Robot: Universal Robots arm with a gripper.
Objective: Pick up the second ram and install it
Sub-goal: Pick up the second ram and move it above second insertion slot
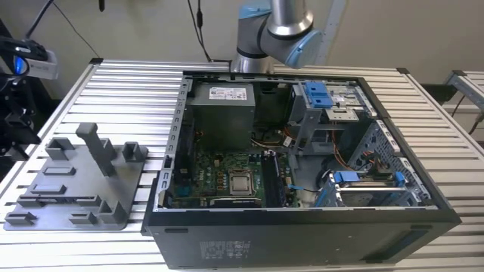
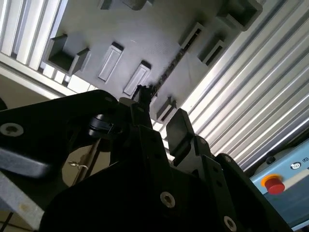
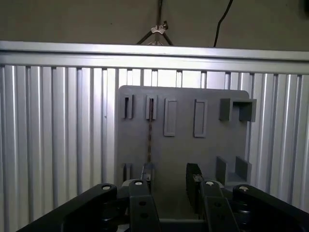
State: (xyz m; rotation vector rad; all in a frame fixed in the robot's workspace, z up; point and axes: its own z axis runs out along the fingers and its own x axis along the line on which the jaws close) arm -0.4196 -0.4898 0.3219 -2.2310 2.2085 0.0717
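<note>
The second ram [image 3: 149, 135] stands on its long edge in a slot of the grey fixture tray [image 3: 183, 145], seen as a thin dark strip in both wrist views [image 2: 169, 67]. My gripper [image 3: 169, 179] hovers above the near end of the tray, open, with nothing between its black fingers [image 3: 193, 176]. The ram's near end lines up with one fingertip [image 2: 141, 94] rather than with the gap. In the exterior view the tray [image 1: 76, 187] lies on the slatted table, at that view's left of the open computer case [image 1: 302, 164].
Upright grey posts [image 1: 98, 148] rise from the tray. Inside the case are the motherboard with the silver processor [image 1: 240, 182], a power supply [image 1: 221, 107], blue drive brackets [image 1: 318, 93] and cables. The arm's base [image 1: 272, 34] stands behind the case.
</note>
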